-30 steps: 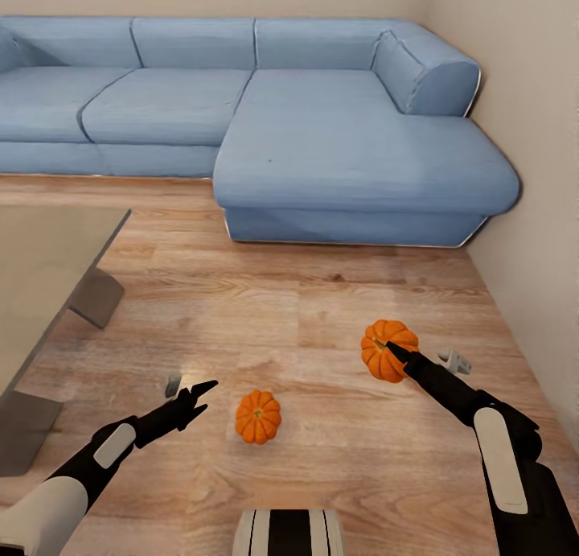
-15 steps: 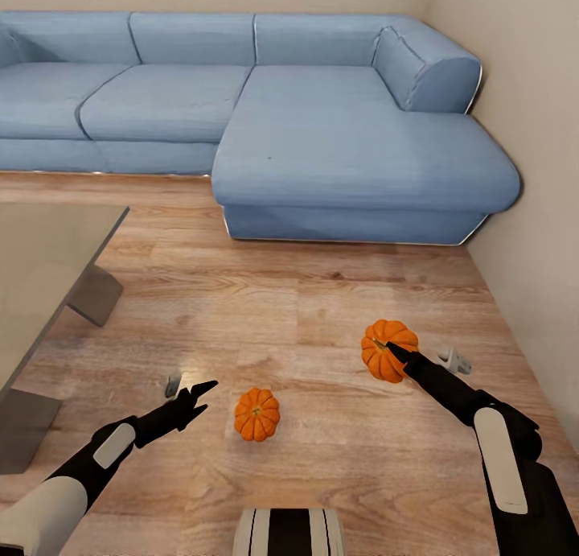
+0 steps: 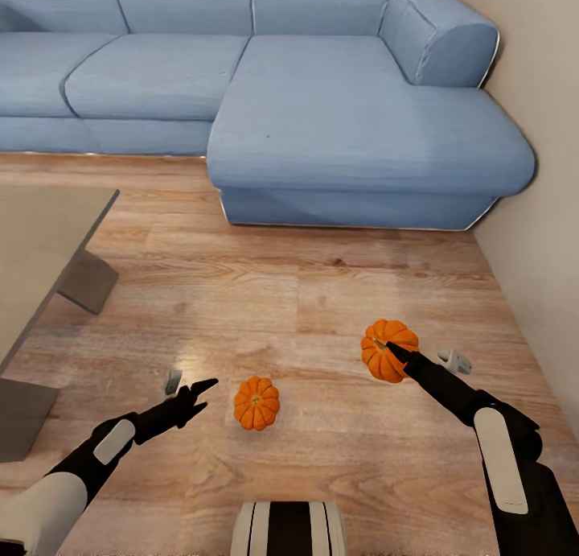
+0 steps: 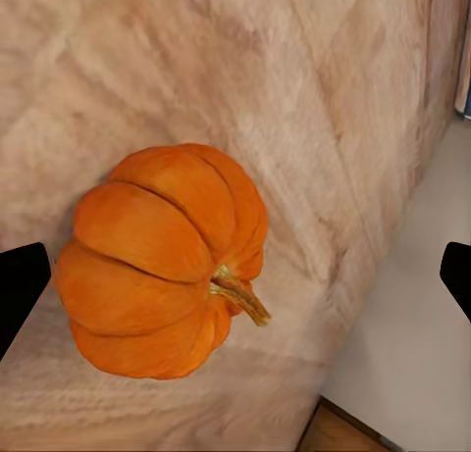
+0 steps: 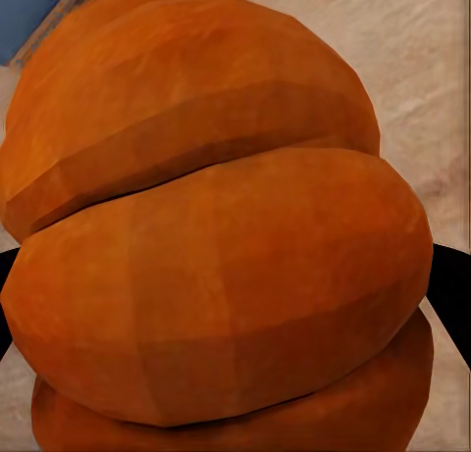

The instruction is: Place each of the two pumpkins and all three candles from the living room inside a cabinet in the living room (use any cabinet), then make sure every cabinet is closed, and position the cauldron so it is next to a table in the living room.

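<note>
Orange round ribbed pumpkin (image 3: 257, 403) lies on the wooden floor (image 3: 305, 298), well in front of the blue sofa (image 3: 354, 121) | left gripper (image 3: 195, 393) reaches low toward it, fingers spread wide, just beside | right gripper (image 3: 392, 349) stretches forward, squeezing the second orange pumpkin (image 3: 388, 349) above the floor.

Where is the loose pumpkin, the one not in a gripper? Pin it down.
In the head view the free pumpkin lies on the wood floor between the arms, just right of the open left gripper; the left wrist view shows it between the fingers.
</note>
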